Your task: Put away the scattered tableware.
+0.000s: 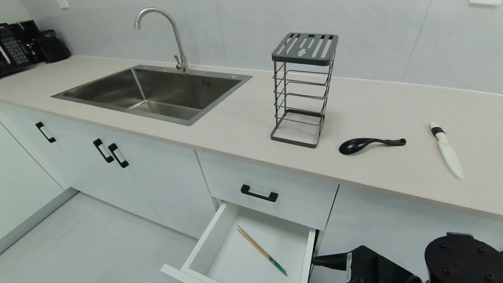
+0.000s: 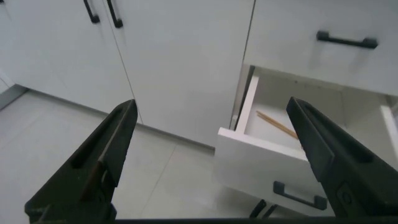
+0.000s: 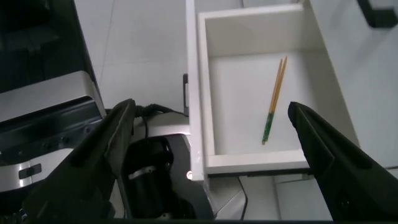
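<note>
A black spoon (image 1: 367, 144) lies on the beige countertop (image 1: 243, 122), right of a dark wire rack (image 1: 301, 89). A white knife with a black band (image 1: 446, 149) lies farther right on the counter. Below the counter a white drawer (image 1: 220, 251) stands pulled out with a pair of chopsticks (image 1: 261, 249) inside; the chopsticks (image 3: 273, 99) also lie in the drawer (image 3: 202, 93) in the right wrist view. My left gripper (image 2: 211, 163) hangs open in front of the drawer (image 2: 245, 118). My right gripper (image 3: 214, 165) is open above the drawer's front end.
A steel sink (image 1: 151, 92) with a curved tap (image 1: 165, 31) is set into the counter's left part. Black appliances (image 1: 23, 45) stand at the far left. White cabinet doors with black handles (image 1: 110, 153) run under the counter. Grey floor (image 1: 98, 243) lies left of the drawer.
</note>
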